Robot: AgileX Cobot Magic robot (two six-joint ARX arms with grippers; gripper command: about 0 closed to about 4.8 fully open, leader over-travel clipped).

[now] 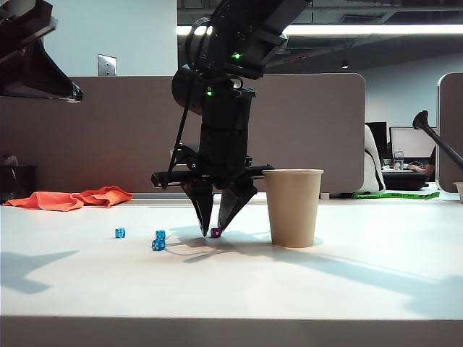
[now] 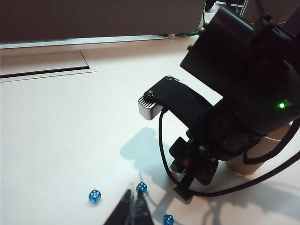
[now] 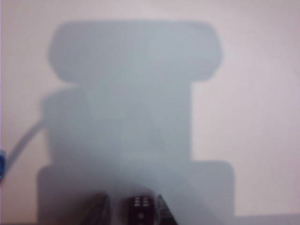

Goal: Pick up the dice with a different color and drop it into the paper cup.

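The purple dice (image 1: pixel 215 232) lies on the white table, left of the tan paper cup (image 1: pixel 293 207). My right gripper (image 1: pixel 212 230) points straight down over it, open, its fingertips at table level on either side of the die. In the right wrist view the dice (image 3: pixel 140 208) sits between the two blurred fingers (image 3: pixel 101 208), closer to one of them. Three blue dice (image 1: pixel 120 233) (image 1: pixel 160 234) (image 1: pixel 158 245) lie further left. My left gripper (image 2: pixel 132 201) hovers shut high up, away from the blue dice (image 2: pixel 141 188), holding nothing. Most of the cup (image 2: pixel 243 164) is hidden behind the right arm in the left wrist view.
An orange cloth (image 1: pixel 72 198) lies at the back left of the table. A grey partition (image 1: pixel 108 130) runs behind the table. A recessed panel (image 2: pixel 42 63) is set into the tabletop near its far edge. The left arm (image 1: pixel 36 65) hangs high at the upper left.
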